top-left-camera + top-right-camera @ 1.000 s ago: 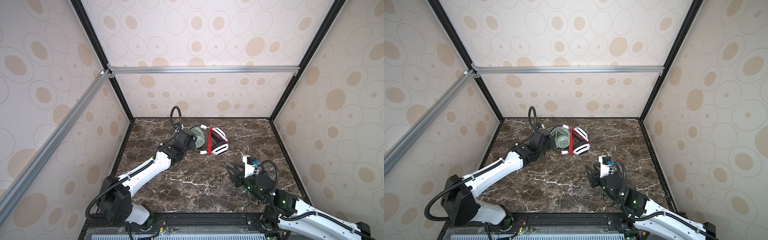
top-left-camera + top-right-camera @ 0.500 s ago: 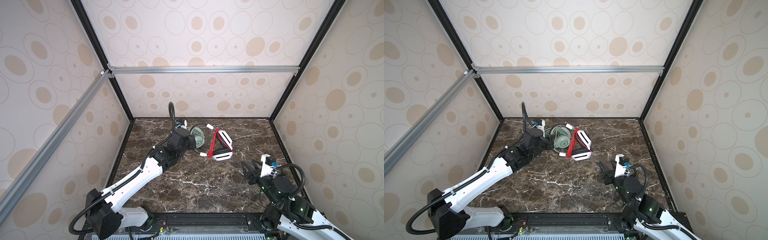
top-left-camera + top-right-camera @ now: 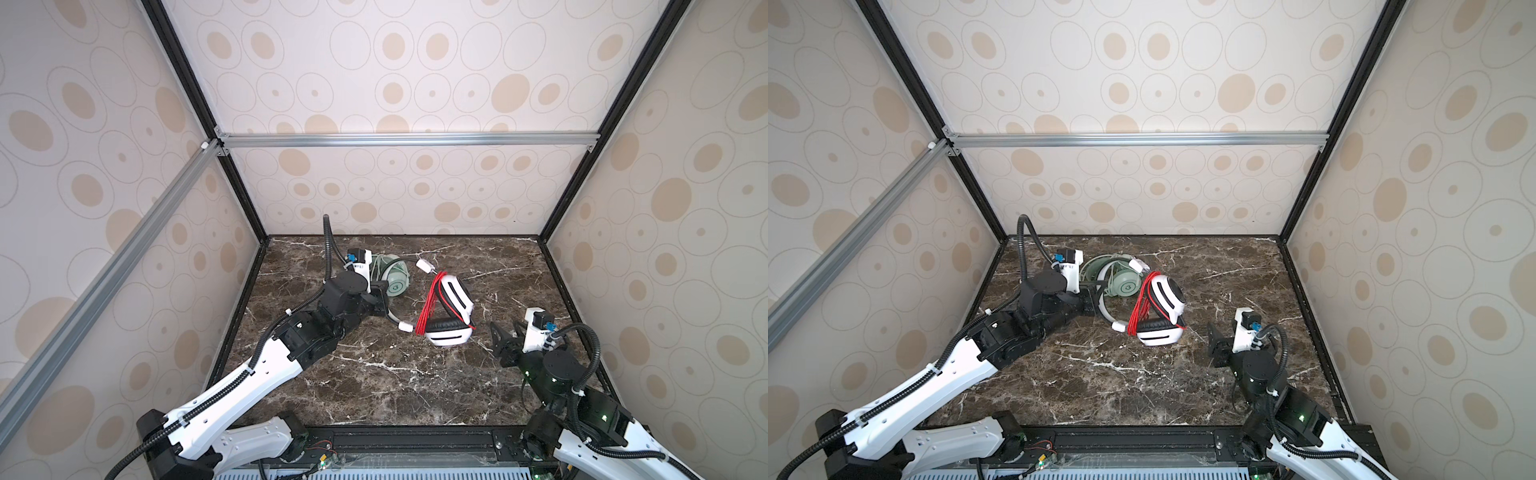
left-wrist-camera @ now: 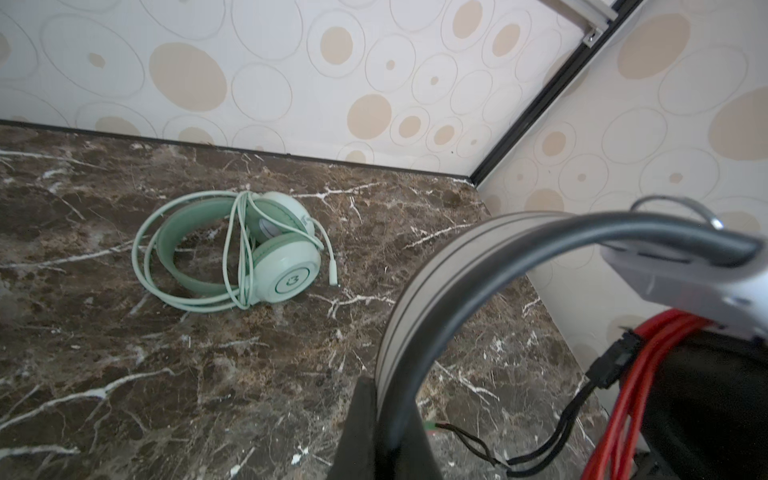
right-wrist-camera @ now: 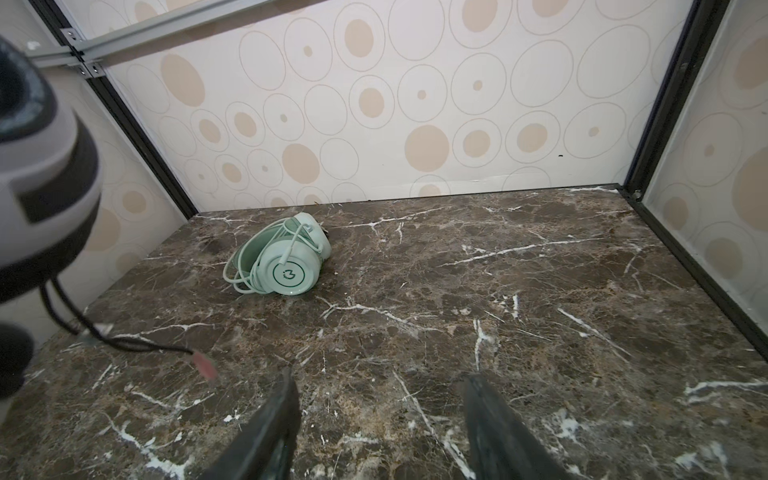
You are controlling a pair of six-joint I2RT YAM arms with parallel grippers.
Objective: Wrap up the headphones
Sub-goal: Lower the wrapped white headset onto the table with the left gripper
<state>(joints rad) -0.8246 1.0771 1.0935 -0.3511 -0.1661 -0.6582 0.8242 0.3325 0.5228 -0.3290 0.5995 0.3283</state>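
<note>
While my left gripper (image 3: 382, 306) is clamping the white-and-black headphones (image 3: 451, 309), my right gripper (image 5: 378, 384) is hanging jaws apart; I'm counting two pairs, mint-green headphones (image 4: 286, 266) included.

Mint-green headphones (image 4: 266, 257) on marble tabletop (image 3: 415, 374)

1. Marble top (image 3: 374, 386): the near-middle stretch is bare between left arm (image 3: 270, 361) and right arm (image 3: 557, 370). Widest free lane.
2. Right rear is bare up to back wall (image 3: 415, 195). Open stone lies ahead of right gripper (image 5: 374, 382); jaws apart, nothing between.
3. Mint-green headphones (image 3: 397, 282) sit at left rear, pale cable (image 4: 232, 249) looped over them. Thin strip of stone behind.
4. White-and-black headphones (image 3: 451, 316) sit just right of them, red cable (image 3: 428, 301) bundled alongside. Grey headband (image 4: 415, 291) arcs across the gap. Left gripper (image 3: 384, 305), clamped on it, blocks entry from the left.
5. Left arm lies diagonally, closing the left-wall side.
</note>
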